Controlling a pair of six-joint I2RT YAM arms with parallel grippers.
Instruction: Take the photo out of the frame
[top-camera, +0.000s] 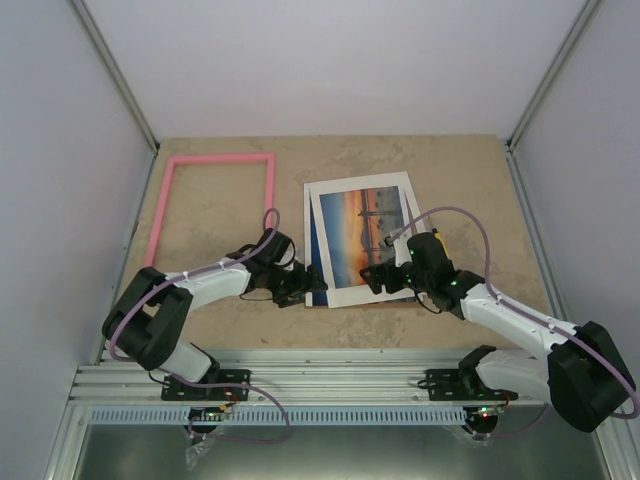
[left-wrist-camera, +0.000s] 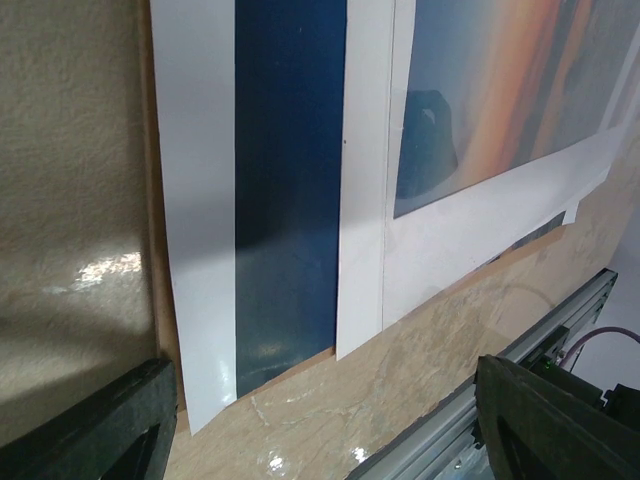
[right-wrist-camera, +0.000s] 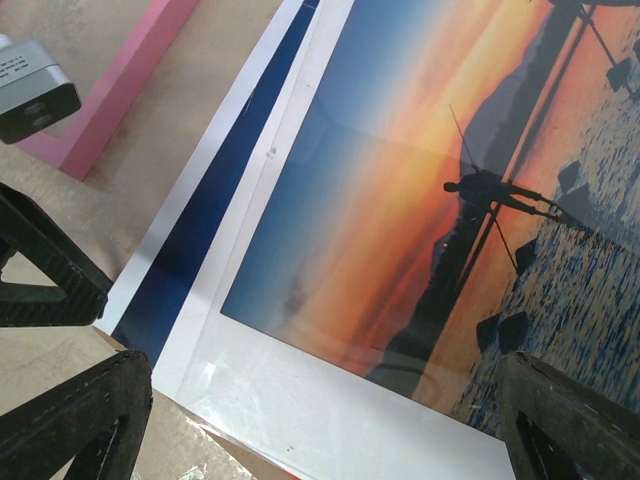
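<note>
The pink frame (top-camera: 210, 205) lies empty at the far left of the table; a corner shows in the right wrist view (right-wrist-camera: 120, 90). The sunset photo (top-camera: 365, 215) lies at the centre inside a white mat (top-camera: 365, 290), on a brown board (top-camera: 322, 304). A sheet with a dark blue band (left-wrist-camera: 285, 200) sticks out at the stack's left side. My left gripper (top-camera: 300, 285) is open and empty at the stack's near left corner (left-wrist-camera: 325, 430). My right gripper (top-camera: 385, 275) is open and empty just above the mat's near edge (right-wrist-camera: 320, 430), over the photo (right-wrist-camera: 420, 200).
The table (top-camera: 470, 170) is walled by white panels at left, right and back. An aluminium rail (top-camera: 330, 385) runs along the near edge, also showing in the left wrist view (left-wrist-camera: 530, 360). The left arm's grey wrist camera (right-wrist-camera: 35, 95) sits close to the frame corner.
</note>
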